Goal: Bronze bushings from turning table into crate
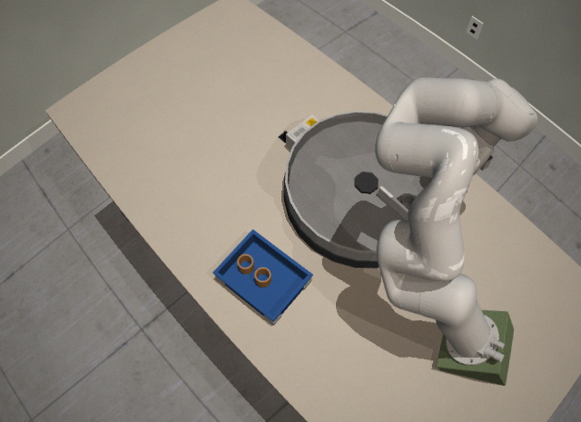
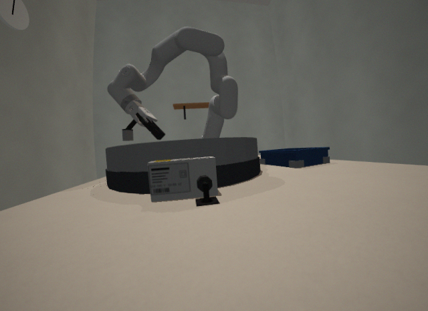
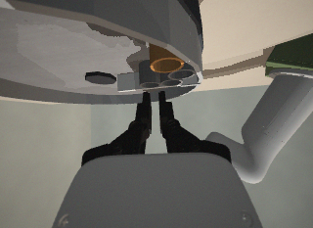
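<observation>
Two bronze bushings [image 1: 245,270] are held in the blue crate [image 1: 287,273] [image 2: 293,157], while the nearly closed, apparently empty gripper [image 2: 159,136] [image 3: 155,100] is tilted above the turning table [image 1: 319,173] [image 2: 182,152] [image 3: 161,18], where another bronze bushing [image 3: 166,66] is seen.

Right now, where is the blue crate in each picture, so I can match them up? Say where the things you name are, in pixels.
Top: the blue crate [image 1: 283,286] [image 2: 293,158] sits below and left of the picture's centre, two bronze bushings [image 1: 244,264] [image 1: 262,277] inside.
Exterior: at the right, partway down, seen from the side.
Wrist: not in it.
Shared landmark: the big round grey turning table [image 1: 323,173] [image 2: 235,150] [image 3: 49,47].
</observation>
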Controlling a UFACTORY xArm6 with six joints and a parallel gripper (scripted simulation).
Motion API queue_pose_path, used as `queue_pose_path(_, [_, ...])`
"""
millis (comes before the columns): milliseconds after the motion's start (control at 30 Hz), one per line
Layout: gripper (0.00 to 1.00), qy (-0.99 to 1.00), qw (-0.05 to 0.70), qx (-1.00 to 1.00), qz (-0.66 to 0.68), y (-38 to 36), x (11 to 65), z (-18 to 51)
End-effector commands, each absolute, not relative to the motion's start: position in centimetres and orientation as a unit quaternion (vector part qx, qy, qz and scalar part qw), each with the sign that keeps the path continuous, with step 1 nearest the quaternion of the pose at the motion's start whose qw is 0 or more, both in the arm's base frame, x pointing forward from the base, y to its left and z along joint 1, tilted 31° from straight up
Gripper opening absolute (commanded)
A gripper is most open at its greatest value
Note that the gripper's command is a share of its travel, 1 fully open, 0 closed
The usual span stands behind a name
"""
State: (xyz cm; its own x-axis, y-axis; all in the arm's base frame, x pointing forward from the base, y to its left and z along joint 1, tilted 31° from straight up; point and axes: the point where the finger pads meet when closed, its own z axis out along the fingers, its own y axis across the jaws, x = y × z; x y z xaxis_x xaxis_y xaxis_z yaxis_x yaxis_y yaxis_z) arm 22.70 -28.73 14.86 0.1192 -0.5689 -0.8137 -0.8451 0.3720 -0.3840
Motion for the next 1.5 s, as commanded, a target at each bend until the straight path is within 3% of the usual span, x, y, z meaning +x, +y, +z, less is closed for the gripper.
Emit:
queue_pose_path(0, [0.11, 0.650, 0.513, -0.545, 0.133, -28.8, 22.7, 14.9])
queue_pose_path(1467, [0.11, 0.650, 0.513, -0.545, 0.133, -28.3, 24.0, 12.7])
